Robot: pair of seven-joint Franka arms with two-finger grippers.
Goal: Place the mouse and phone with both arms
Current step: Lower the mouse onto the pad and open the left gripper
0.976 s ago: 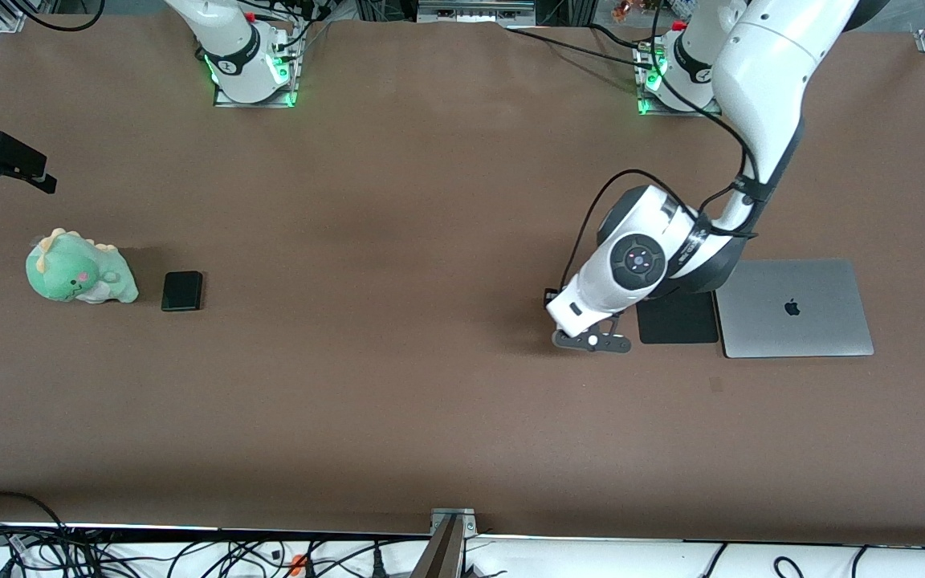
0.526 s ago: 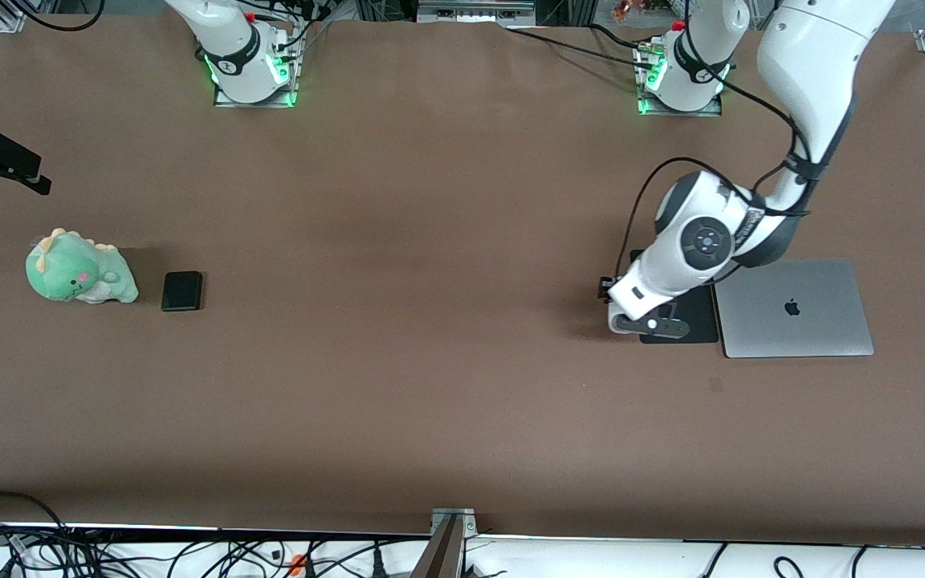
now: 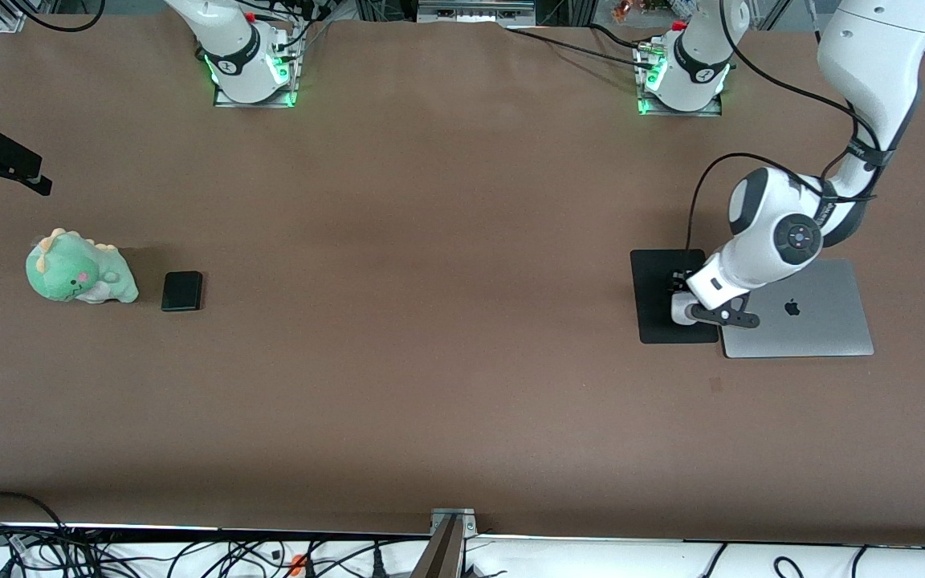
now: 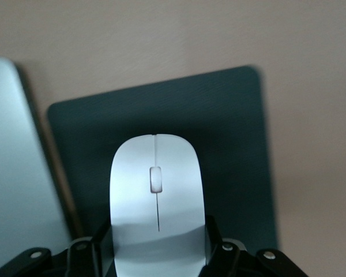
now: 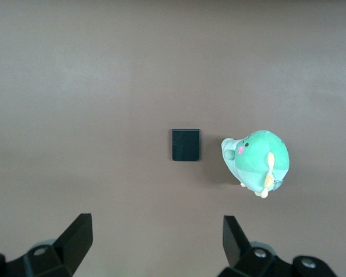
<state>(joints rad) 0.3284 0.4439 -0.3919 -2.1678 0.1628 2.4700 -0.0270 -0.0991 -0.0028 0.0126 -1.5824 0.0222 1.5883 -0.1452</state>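
A: Where do we have the mouse (image 4: 155, 196)?

B: We see it clamped between the fingers of the left gripper (image 4: 155, 257), held up over the black mouse pad (image 3: 655, 277). The pad lies flat on the table (image 3: 430, 385), just beside the closed silver laptop (image 3: 808, 321), at the left arm's end.

A: And the phone (image 3: 182, 291)?

B: We find it flat on the table toward the right arm's end, just beside the green plush dinosaur (image 3: 79, 274), apart from it by a narrow gap. Nothing touches it.

A: What about the right gripper (image 5: 155, 236)?

B: It hangs high over that end of the table, looking down on the phone and the plush, and we see its fingers (image 5: 78, 234) spread wide with nothing between them
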